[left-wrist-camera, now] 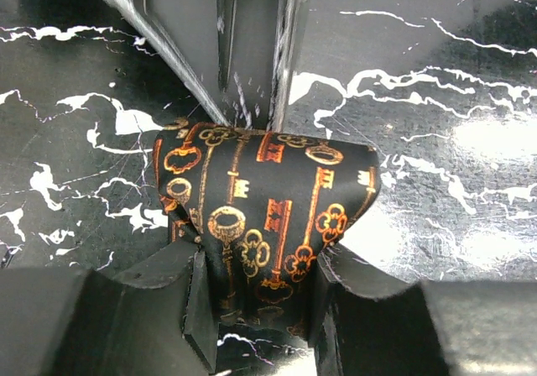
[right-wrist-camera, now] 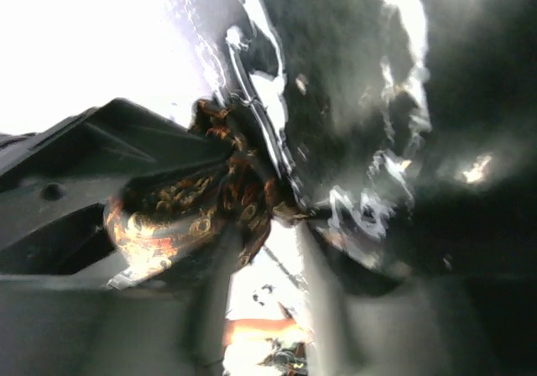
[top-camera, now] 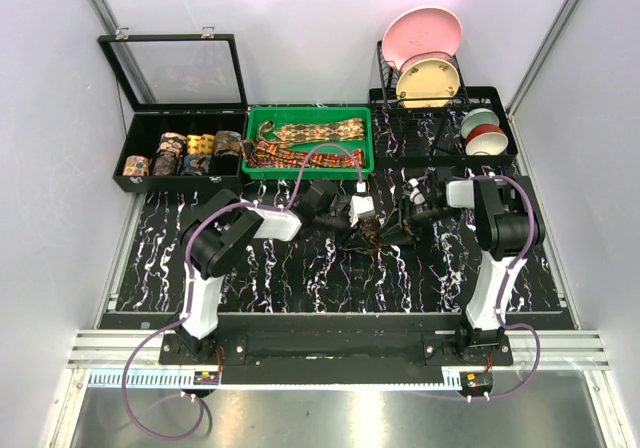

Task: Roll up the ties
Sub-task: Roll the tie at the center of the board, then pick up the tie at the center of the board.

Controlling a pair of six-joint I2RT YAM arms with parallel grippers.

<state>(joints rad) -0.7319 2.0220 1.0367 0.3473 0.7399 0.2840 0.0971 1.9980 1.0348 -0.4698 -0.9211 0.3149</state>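
- The left pincer (left-wrist-camera: 260, 296) is clamped on a black cloth necktie printed with gold and orange keys (left-wrist-camera: 260, 200). Its two black fingers (left-wrist-camera: 151, 309) press the folded cloth from either side, and the rounded bundle bulges out past the tips.
- The tie's underside rests on the black, white-veined, marble-look tabletop (left-wrist-camera: 470, 74).
- The right pincer (top-camera: 398, 230) faces the same tie from the opposite side. In the left wrist view its glossy dark fingers meet the far edge of the cloth.
- The right wrist's own view is blurred and washed out. The tie sits right at the fingers there, but I cannot tell whether those jaws are closed on the cloth or stand apart.
- From above, the two pincers meet tip to tip on the tabletop just in front of the green plastic tray (top-camera: 262, 118), near its right front corner. The key-print tie is between them.
- Inside the tray lie several unrolled patterned ties (top-camera: 310, 133).
- Just left of the tray stands a black box with a raised clear lid (top-camera: 180, 183). It holds a row of rolled ties (top-camera: 185, 153).
- Right of the tray a black wire rack (top-camera: 385, 68) holds a pink plate (top-camera: 422, 33) and a cream plate (top-camera: 428, 81) on edge.
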